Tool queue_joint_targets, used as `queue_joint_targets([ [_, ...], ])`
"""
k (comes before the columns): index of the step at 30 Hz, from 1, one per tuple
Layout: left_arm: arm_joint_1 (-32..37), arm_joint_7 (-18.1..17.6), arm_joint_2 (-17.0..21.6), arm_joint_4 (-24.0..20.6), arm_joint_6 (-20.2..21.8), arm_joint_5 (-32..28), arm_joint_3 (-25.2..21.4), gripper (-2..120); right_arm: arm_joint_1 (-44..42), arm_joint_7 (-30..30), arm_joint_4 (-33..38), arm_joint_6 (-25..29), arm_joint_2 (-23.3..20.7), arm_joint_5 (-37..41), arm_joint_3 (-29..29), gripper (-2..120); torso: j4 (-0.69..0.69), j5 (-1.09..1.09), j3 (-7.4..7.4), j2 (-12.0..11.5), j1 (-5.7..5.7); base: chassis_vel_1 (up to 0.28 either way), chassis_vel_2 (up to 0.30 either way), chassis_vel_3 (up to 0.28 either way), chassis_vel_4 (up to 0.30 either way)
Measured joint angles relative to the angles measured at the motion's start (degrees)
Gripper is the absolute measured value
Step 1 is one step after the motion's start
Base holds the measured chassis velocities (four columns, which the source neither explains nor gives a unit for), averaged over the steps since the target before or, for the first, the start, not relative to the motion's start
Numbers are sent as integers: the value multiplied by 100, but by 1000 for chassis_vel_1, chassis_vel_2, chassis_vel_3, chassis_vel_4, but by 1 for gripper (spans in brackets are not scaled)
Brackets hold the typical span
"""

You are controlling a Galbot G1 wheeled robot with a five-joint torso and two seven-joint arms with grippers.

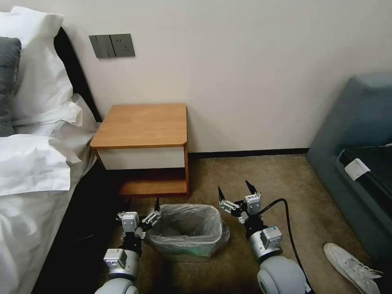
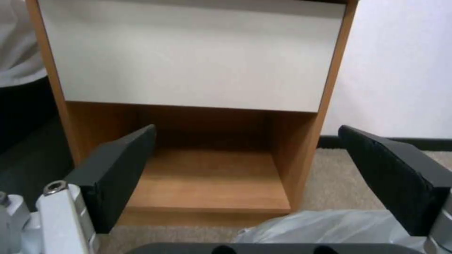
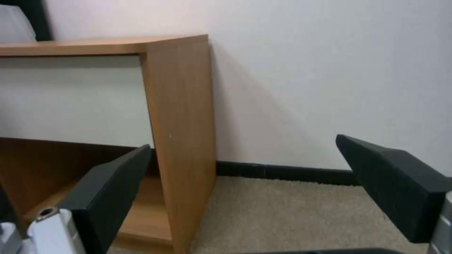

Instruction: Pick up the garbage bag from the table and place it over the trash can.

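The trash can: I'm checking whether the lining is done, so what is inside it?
The garbage bag lines the trash can, its edge folded over the rim. The bag covers the inner walls and bottom. Both open grippers, left and right, sit beside it.

No readable text anywhere here. The small white tags on the grey metal wrist blocks carry dark marks too fine to make out, and the white label on the dark case at the right reads blank.
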Motion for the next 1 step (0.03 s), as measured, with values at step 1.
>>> queue_joint_targets([
  [1,0,0,0,0,0,0,0,97,0,0,0,0,0,0,0,100,0,0,0,0,0,0,0,0,0],
])
